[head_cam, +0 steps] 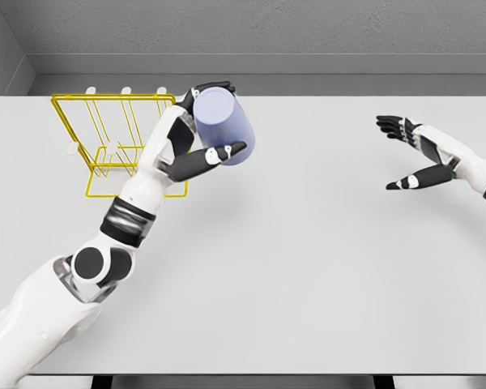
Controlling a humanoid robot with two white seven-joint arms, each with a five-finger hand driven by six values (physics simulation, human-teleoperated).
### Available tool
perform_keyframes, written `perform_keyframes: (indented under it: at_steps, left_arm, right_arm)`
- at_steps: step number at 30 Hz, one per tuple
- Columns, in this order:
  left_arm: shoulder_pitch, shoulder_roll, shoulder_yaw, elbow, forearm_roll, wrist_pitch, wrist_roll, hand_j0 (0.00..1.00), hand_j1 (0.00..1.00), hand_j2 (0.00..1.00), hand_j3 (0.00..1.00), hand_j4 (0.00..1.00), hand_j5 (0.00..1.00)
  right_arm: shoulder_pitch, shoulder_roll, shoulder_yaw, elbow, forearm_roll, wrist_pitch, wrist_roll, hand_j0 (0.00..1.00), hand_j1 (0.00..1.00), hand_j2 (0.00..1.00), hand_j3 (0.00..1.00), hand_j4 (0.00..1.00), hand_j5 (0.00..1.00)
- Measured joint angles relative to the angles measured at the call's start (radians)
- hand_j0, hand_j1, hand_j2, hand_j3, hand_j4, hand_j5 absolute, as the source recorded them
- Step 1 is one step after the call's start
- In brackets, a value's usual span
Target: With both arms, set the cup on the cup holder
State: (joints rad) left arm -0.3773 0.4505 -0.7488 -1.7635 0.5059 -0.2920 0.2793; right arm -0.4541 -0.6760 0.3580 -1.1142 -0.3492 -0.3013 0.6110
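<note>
A lavender-blue cup [224,126] is held above the table, tilted, with my left hand [204,130] shut on it: fingers curl over its top and the thumb presses its lower side. The yellow wire cup holder [105,138] with white-tipped pegs stands at the table's far left, just left of and partly behind my left forearm. My right hand [411,154] hovers at the far right, open, fingers spread and holding nothing.
The white table [308,259] spans the view, with a grey wall behind its far edge. My left arm crosses the lower left, covering part of the holder's base.
</note>
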Motion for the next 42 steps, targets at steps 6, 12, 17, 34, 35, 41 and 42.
perform_keyframes:
  at_steps: [6,12,17,34,35,41,42]
  left_arm:
    - [-0.015,0.01,-0.001,0.0,0.012,-0.034,0.0,0.72,0.72,0.72,0.72,0.72,0.72]
    - [-0.028,0.049,-0.001,0.0,0.058,-0.091,0.0,0.73,0.73,0.73,0.73,0.73,0.73]
    - [-0.028,0.066,-0.001,-0.001,0.074,-0.127,0.0,0.73,0.73,0.73,0.73,0.73,0.73]
    - [-0.017,0.103,-0.001,-0.002,0.083,-0.213,0.0,0.73,0.73,0.73,0.73,0.73,0.73]
    - [-0.017,0.106,-0.001,-0.002,0.086,-0.215,0.0,0.73,0.73,0.73,0.73,0.73,0.73]
    - [-0.008,0.139,0.003,-0.001,0.096,-0.23,0.0,0.73,0.73,0.73,0.73,0.73,0.73]
    - [-0.008,0.145,0.004,-0.001,0.097,-0.231,0.0,0.73,0.73,0.73,0.73,0.73,0.73]
  right_arm:
    - [0.002,0.008,-0.002,0.004,0.008,0.006,0.0,1.0,1.0,1.0,1.0,1.0,1.0]
    - [0.002,0.017,0.001,0.005,0.017,0.007,0.0,1.0,1.0,1.0,1.0,1.0,1.0]
    - [0.002,0.03,0.0,0.006,0.036,0.007,0.0,1.0,1.0,1.0,1.0,1.0,1.0]
    - [0.0,0.04,0.0,0.015,0.041,0.009,0.0,1.0,1.0,1.0,1.0,1.0,1.0]
    - [0.0,0.04,0.0,0.015,0.041,0.009,0.0,1.0,1.0,1.0,1.0,1.0,1.0]
    - [0.0,0.04,0.0,0.015,0.041,0.009,0.0,1.0,1.0,1.0,1.0,1.0,1.0]
    - [0.0,0.04,0.0,0.015,0.041,0.009,0.0,1.0,1.0,1.0,1.0,1.0,1.0]
